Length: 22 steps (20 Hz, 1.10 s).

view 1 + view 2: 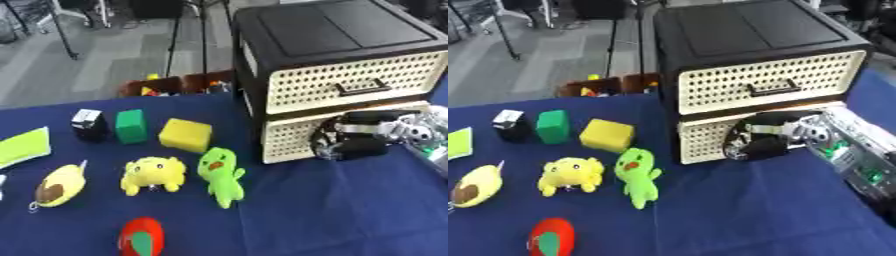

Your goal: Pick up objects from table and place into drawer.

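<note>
Cream lower drawer point(289, 137) front meets my right hand point(765, 142), fingers curled at its face; toys point(219, 175) lie well left.

Right hand point(754, 140) blocks the lower drawer point(702, 137); toys lie left.

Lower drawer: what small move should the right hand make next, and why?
Probably pull straight back toward the robot. The right hand sits against the lower drawer front, which looks barely out, while the upper drawer is shut and the toys, such as the green plush, lie untouched on the table.
</note>
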Each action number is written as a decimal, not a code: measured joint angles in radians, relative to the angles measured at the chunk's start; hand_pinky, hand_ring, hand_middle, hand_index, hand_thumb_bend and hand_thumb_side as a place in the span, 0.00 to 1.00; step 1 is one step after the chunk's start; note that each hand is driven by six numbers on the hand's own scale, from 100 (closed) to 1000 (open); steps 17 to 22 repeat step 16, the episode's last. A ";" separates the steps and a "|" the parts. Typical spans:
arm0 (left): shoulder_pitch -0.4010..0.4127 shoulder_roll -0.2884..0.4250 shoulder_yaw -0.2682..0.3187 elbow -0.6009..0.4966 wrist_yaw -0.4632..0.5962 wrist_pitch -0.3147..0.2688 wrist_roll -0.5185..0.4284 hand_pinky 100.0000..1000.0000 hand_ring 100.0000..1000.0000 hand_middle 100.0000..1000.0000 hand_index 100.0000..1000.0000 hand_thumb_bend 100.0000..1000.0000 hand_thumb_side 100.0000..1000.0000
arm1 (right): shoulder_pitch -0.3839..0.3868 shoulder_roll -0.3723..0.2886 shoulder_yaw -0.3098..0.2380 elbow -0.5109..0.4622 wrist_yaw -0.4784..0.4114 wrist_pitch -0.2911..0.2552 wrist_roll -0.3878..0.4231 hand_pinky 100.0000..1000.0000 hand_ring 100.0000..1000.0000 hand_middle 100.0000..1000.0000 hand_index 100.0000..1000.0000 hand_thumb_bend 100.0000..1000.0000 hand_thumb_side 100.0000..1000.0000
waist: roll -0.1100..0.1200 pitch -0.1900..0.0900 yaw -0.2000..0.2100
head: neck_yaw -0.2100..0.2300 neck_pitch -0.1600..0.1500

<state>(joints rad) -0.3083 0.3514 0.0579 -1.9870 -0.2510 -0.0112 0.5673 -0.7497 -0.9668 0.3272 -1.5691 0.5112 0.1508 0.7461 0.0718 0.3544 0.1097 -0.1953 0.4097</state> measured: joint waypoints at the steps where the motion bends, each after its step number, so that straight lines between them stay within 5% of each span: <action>1: 0.000 0.000 0.000 0.000 0.000 0.000 0.000 0.39 0.61 0.59 0.78 0.04 0.88 | -0.006 0.005 0.000 0.010 0.010 -0.006 -0.004 0.49 0.83 0.94 0.91 0.00 1.00 | 0.000 0.001 0.001 | 0.000 0.000; 10: -0.001 -0.001 0.000 0.000 0.001 -0.001 -0.002 0.39 0.61 0.59 0.78 0.05 0.88 | 0.114 -0.038 -0.044 -0.062 0.005 -0.039 -0.068 0.49 0.82 0.93 0.90 0.00 1.00 | -0.002 0.008 0.014 | 0.005 -0.008; 16: 0.000 -0.008 0.002 0.000 -0.002 -0.003 0.001 0.39 0.61 0.59 0.79 0.05 0.88 | 0.212 -0.060 -0.077 -0.159 -0.046 -0.064 -0.046 0.45 0.77 0.86 0.85 0.00 1.00 | -0.002 0.013 0.010 | 0.070 -0.008; 22: 0.000 -0.008 0.002 0.000 -0.002 -0.003 0.001 0.39 0.61 0.59 0.79 0.05 0.88 | 0.212 -0.060 -0.077 -0.159 -0.046 -0.064 -0.046 0.45 0.77 0.86 0.85 0.00 1.00 | -0.002 0.013 0.010 | 0.070 -0.008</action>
